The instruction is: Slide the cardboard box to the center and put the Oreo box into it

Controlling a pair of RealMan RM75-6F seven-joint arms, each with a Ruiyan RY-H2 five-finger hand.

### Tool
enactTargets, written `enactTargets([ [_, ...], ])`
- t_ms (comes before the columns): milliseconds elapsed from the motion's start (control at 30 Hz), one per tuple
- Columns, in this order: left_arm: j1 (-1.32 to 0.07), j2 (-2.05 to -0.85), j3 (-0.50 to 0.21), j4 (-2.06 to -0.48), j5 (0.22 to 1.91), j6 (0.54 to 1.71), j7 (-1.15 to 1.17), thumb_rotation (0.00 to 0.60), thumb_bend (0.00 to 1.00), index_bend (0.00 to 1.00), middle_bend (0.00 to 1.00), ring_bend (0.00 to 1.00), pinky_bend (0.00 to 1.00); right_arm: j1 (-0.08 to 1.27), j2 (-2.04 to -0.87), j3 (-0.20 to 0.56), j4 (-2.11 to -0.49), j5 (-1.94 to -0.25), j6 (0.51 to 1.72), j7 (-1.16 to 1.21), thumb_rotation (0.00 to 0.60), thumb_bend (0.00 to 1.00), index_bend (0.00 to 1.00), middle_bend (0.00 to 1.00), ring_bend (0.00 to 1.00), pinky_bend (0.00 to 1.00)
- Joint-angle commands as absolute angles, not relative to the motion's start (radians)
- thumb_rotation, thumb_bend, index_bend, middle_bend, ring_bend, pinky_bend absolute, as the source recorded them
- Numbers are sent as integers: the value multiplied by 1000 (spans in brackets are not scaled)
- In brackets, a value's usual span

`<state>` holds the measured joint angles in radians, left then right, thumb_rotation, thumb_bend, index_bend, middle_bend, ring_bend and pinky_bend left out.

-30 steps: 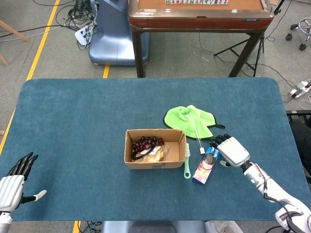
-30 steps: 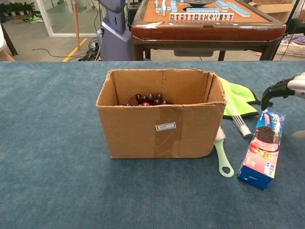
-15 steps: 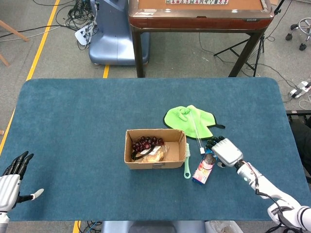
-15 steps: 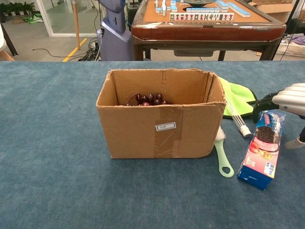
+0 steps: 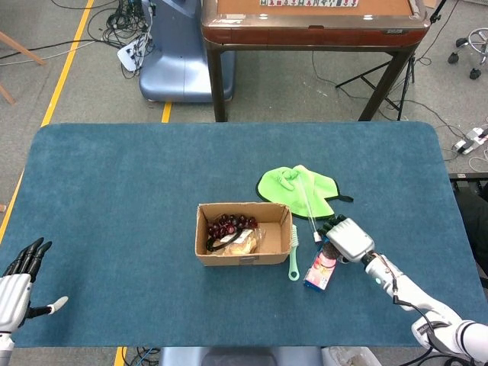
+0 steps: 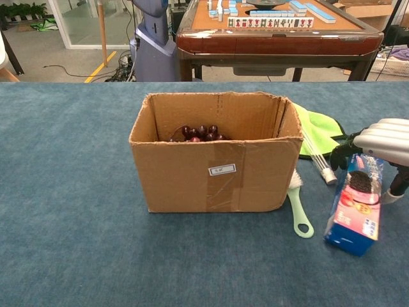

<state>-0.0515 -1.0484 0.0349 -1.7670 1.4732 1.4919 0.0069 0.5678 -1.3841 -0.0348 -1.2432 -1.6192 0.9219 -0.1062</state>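
Step in hand: grasping the Oreo box (image 6: 356, 210). Right hand (image 5: 347, 238) closes fingers over its top end; left hand (image 5: 17, 284) released, idle. Next: lift it into the cardboard box (image 6: 216, 167)

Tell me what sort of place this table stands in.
Probably an indoor lab or workshop, not a home: loose cables trail over a bare floor with yellow floor tape, and a mahjong table stands behind the blue-covered table.
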Motion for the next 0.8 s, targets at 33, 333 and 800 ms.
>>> enactTargets([
  [33,-51,-1048,33,-1767,1472,1489,7,600,16,0,0,6,137,565,-1382,-38,-1248,-1615,930,-125,600,5,497,564,529,531],
  [333,-48,-1047,27,-1768,1467,1479,12,600,16,0,0,7,137,545,-1322,-38,-1345,-1622,1001,-167,600,35,615,672,663,675],
  [800,-52,-1055,16,-1756,1459,1459,32,600,16,0,0,7,137,538,-1056,35,-1706,-1572,1090,-89,600,35,616,673,665,723],
])
